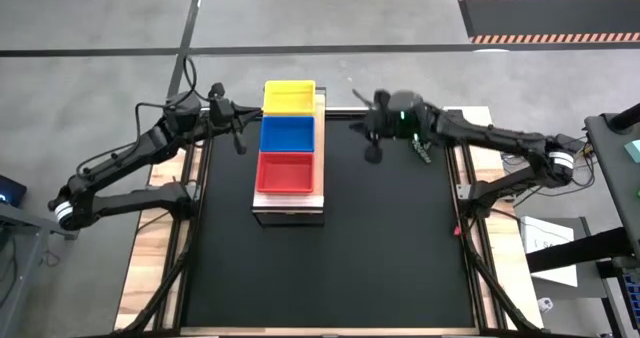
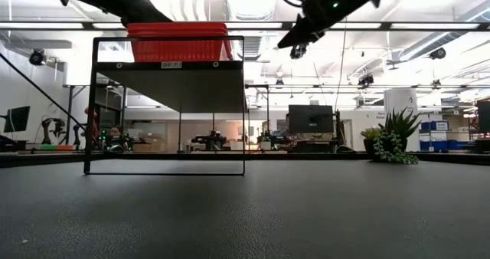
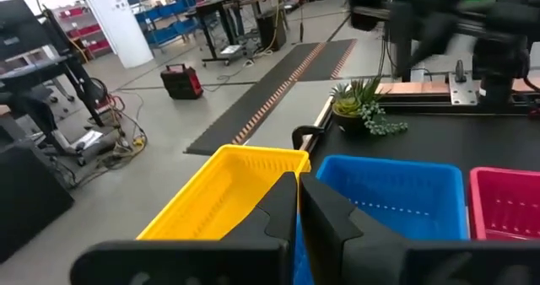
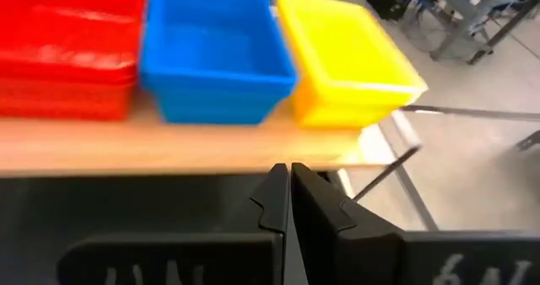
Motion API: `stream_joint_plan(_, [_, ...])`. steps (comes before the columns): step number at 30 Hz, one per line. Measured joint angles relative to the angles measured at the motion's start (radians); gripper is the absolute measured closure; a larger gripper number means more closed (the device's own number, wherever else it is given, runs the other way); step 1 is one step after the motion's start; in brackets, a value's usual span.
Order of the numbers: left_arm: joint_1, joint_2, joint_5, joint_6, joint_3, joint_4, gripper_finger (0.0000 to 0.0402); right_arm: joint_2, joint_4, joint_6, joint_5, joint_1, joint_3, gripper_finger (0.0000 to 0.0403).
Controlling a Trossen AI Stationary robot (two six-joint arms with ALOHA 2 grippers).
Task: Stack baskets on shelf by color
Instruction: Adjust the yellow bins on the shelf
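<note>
the shelf (image 1: 289, 208) stood on the black table (image 1: 380, 258), left of middle, with three piles of baskets in a row along its plank: yellow (image 1: 289, 97) at the far end, blue (image 1: 288, 134) in the middle, red (image 1: 286, 172) nearest. in the right wrist view the red pile (image 4: 67, 49) showed layered rims, so it looked like several nested; the blue (image 4: 215, 53) and yellow (image 4: 346, 53) piles could not be counted. no loose basket lay on the table, so the sorting seemed done or nearly so.

the left gripper (image 1: 236, 130) hung just beside the shelf's left edge, near the blue pile, fingers (image 3: 278, 209) clenched on nothing. the right gripper (image 1: 373, 138) hovered off to the shelf's right, well apart from it, fingers (image 4: 274, 205) likewise pressed together and empty.

the baskets looked light, thin-walled plastic mesh, somewhat springy, and smooth enough to slip. the best hold would probably be a pinch over one rim wall at mid-length, so the basket hangs level. nested ones might cling and lift together, and the light piles could slide along the plank if nudged.
</note>
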Motion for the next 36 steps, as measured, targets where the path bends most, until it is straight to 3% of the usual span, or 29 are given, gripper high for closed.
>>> stream_joint_plan(4, [-0.002, -0.011, 0.002, -0.01, -0.012, -0.002, 0.0402, 0.092, 0.017, -0.038, -0.11, -0.111, 0.094, 0.0394])
stream_joint_plan(12, [-0.045, -0.016, 0.037, -0.036, -0.012, -0.041, 0.0402, 0.322, 0.027, -0.111, -0.212, -0.22, 0.285, 0.0393])
stream_joint_plan(21, [-0.063, -0.047, 0.038, -0.038, -0.012, -0.044, 0.0402, 0.488, 0.084, -0.053, -0.588, -0.303, 0.443, 0.0349])
stream_joint_plan(27, [-0.063, -0.073, 0.038, -0.028, -0.012, -0.037, 0.0402, 0.555, 0.245, 0.006, -0.601, -0.302, 0.446, 0.0336])
stream_joint_plan(36, [-0.062, -0.065, 0.033, 0.085, -0.007, 0.05, 0.0402, 0.613, 0.282, 0.006, -0.597, -0.3, 0.464, 0.0368])
